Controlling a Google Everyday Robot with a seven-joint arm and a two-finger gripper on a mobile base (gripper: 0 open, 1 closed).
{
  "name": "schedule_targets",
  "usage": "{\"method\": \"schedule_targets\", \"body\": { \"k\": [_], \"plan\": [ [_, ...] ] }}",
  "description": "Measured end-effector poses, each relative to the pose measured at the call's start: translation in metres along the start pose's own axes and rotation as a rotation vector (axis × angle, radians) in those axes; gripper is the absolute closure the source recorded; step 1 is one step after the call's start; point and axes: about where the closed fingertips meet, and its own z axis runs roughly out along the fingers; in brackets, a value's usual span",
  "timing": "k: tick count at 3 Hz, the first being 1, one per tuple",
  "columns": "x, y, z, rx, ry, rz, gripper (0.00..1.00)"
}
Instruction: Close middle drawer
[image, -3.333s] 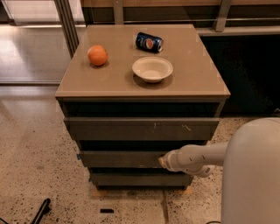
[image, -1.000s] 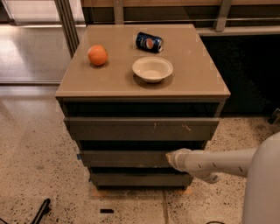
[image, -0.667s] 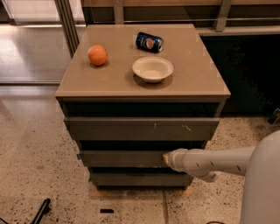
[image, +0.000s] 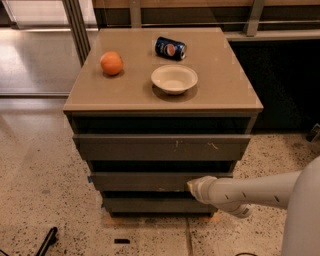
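Note:
The middle drawer (image: 140, 181) is the slim grey-brown front panel between the taller scratched top drawer front (image: 160, 147) and the narrower bottom drawer front (image: 150, 204). A dark gap shows above it. My gripper (image: 192, 186) sits at the end of the white arm (image: 250, 194), which reaches in from the right. The gripper's tip is against the right part of the middle drawer's front panel.
On the cabinet top (image: 225, 95) lie an orange (image: 111, 63), a white bowl (image: 174, 78) and a blue soda can (image: 170, 48) on its side. The speckled floor (image: 40, 190) surrounds the cabinet, with a dark object (image: 47, 240) at the lower left.
The robot's white body has drawn back to the right and the arm is stretched out longer. The gripper tip stays at the middle drawer front, shifted slightly left over the last second.

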Motion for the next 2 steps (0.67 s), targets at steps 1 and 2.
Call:
{"method": "schedule_targets", "body": {
  "k": [1, 2],
  "plan": [
    [0.0, 0.0, 0.0, 0.0, 0.0, 0.0, 0.58],
    [0.0, 0.0, 0.0, 0.0, 0.0, 0.0, 0.35]
  ]
}}
